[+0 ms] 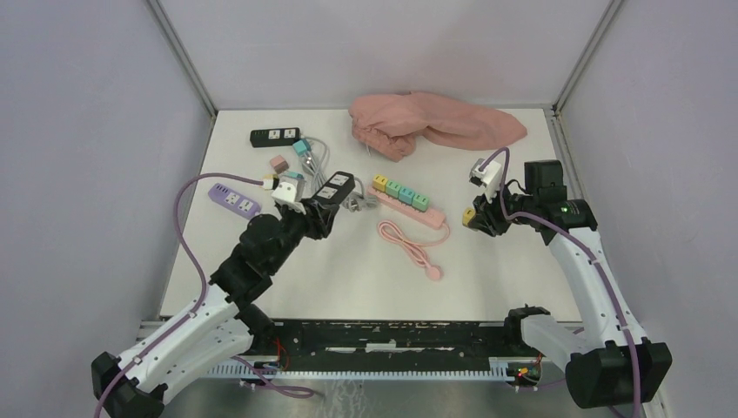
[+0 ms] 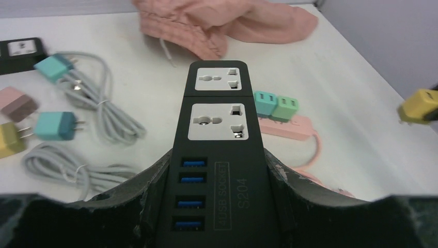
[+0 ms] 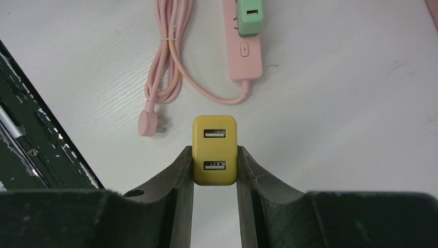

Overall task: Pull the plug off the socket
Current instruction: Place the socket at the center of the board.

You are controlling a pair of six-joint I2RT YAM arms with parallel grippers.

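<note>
My left gripper [image 1: 320, 207] is shut on the sides of a black socket strip [image 1: 336, 186] and holds it well above the table. In the left wrist view the socket strip [image 2: 217, 124] runs out between the fingers [image 2: 155, 175]; both of its white outlets are empty, and four blue USB ports sit near the jaws. My right gripper [image 1: 474, 219] is shut on a yellow plug [image 1: 469, 218], well to the right of the strip. The yellow plug [image 3: 215, 142] hangs above bare table between the pads [image 3: 182, 170], and it also shows at the right edge of the left wrist view as a yellow plug [image 2: 419, 106].
A pink power strip [image 1: 409, 207] carrying several coloured plugs lies mid-table, its coiled pink cable [image 1: 409, 246] in front of it. A pink cloth [image 1: 435, 124] lies at the back. At the left are a purple strip [image 1: 233, 199], another black strip [image 1: 275, 137], loose plugs and grey cables [image 2: 98, 113].
</note>
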